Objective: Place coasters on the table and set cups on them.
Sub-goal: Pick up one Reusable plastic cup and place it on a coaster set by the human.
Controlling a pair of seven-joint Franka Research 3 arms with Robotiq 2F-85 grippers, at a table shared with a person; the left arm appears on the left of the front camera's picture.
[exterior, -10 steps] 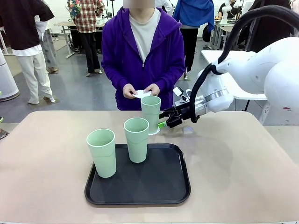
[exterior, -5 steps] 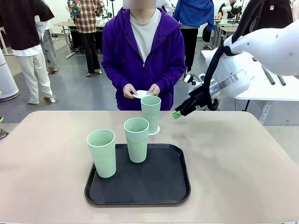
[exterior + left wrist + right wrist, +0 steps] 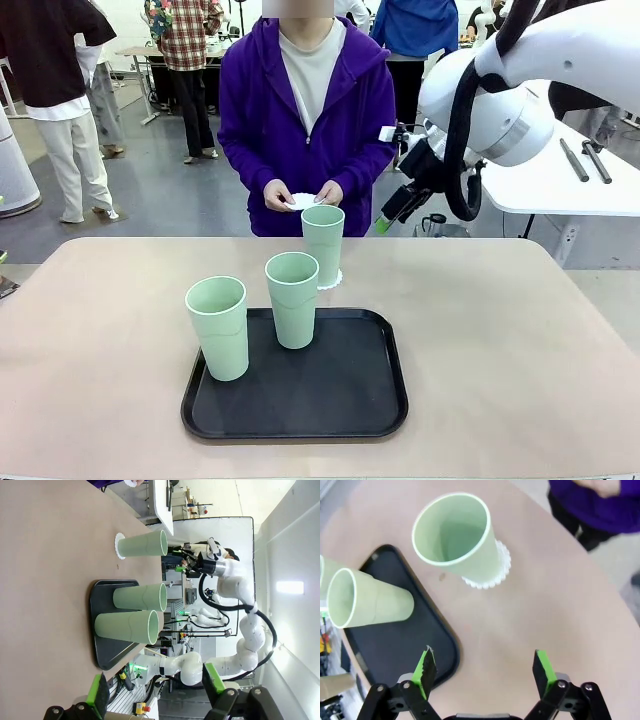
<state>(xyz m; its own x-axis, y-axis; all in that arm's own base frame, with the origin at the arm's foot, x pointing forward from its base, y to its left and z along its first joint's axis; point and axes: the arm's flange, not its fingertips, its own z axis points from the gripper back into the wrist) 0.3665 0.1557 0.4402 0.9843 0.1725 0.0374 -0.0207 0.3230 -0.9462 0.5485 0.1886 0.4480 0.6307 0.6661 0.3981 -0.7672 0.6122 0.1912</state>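
Observation:
One pale green cup (image 3: 323, 243) stands on a lacy white coaster (image 3: 335, 279) on the beige table (image 3: 500, 340), just behind the black tray (image 3: 300, 400). Two more cups (image 3: 217, 327) (image 3: 292, 299) stand upright on the tray. The person holds more white coasters (image 3: 303, 201) in both hands. My right gripper (image 3: 388, 218) hangs open and empty above the table, to the right of the far cup; in its wrist view that cup (image 3: 457, 540) and its coaster (image 3: 492, 577) lie below it. My left gripper (image 3: 155, 687) is open and empty, far from the cups.
The person in a purple hoodie stands at the far edge of the table. A white table (image 3: 560, 185) with tools is behind on the right. Wide bare tabletop lies left and right of the tray.
My right gripper has risen and drawn back to the right, away from the cup on the coaster. That cup stays put on its coaster.

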